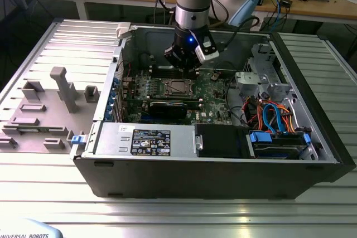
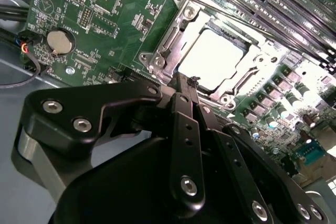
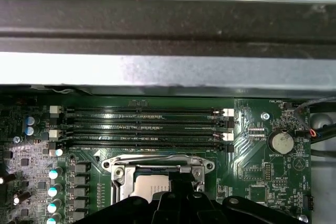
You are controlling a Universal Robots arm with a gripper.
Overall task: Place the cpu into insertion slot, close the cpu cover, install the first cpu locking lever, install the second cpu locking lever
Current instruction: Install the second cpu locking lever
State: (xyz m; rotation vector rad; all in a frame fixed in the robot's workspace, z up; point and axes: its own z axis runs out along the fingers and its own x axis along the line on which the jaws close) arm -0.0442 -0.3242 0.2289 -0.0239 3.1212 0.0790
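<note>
The cpu [image 2: 212, 59] shows its silver-grey top inside the insertion slot [image 1: 178, 87] on the green board. The cpu cover [image 2: 164, 45], a silver frame with a square window, lies flat around the chip. In the first wrist view the cpu [image 3: 149, 187] and the cover's edge [image 3: 157, 163] sit just past the black fingers. My gripper [image 2: 184, 83] hangs right above the socket's edge, its fingertips pressed together and shut on nothing. In the exterior view the gripper [image 1: 187, 69] stands over the slot's far side. I cannot tell how the locking levers stand.
Long black memory slots [image 3: 147, 124] run beside the socket, and a coin battery [image 2: 60, 41] lies on the board. A black card [image 1: 170, 106] sits on the socket's near side. The case wall [image 3: 168, 35], a power supply [image 1: 148, 139] and cables [image 1: 273, 116] enclose the board.
</note>
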